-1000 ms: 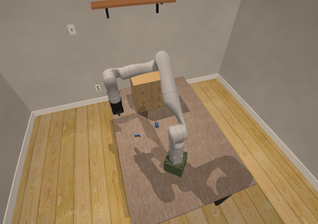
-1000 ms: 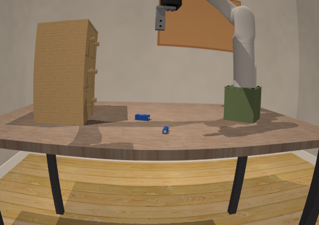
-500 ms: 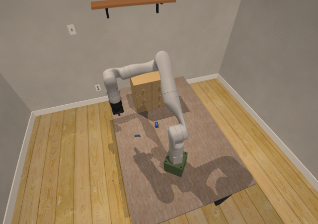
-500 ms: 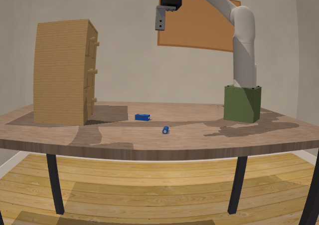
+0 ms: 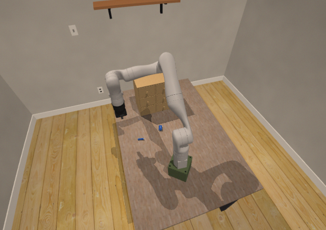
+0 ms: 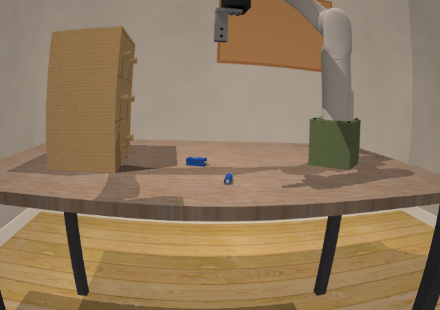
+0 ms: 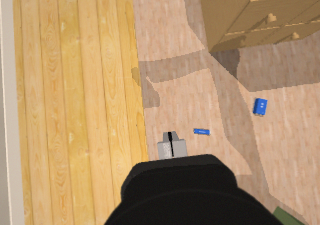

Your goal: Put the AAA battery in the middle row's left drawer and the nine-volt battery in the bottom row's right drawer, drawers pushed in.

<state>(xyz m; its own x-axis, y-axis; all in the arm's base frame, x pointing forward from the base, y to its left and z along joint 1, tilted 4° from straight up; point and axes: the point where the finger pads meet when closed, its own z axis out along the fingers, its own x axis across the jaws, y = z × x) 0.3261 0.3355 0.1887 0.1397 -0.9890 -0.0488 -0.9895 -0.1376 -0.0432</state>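
Closed hand [image 6: 221, 27] high above table edge [image 6: 213, 207]

Open air all around the shut, empty pincer [image 6: 221, 29], high above the tabletop [image 6: 269, 189]. Below, only two small batteries, AAA [image 6: 228, 178] and nine-volt [image 6: 196, 161], well apart. Blocked by the chest [image 6: 83, 100] at one end and the green pedestal [image 6: 325, 146] at the other.

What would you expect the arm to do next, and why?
Probably swing toward the chest and come down to a drawer knob. The gripper hangs shut and empty high above the table, all drawers look pushed in, and the AAA battery and the nine-volt battery lie on the table.
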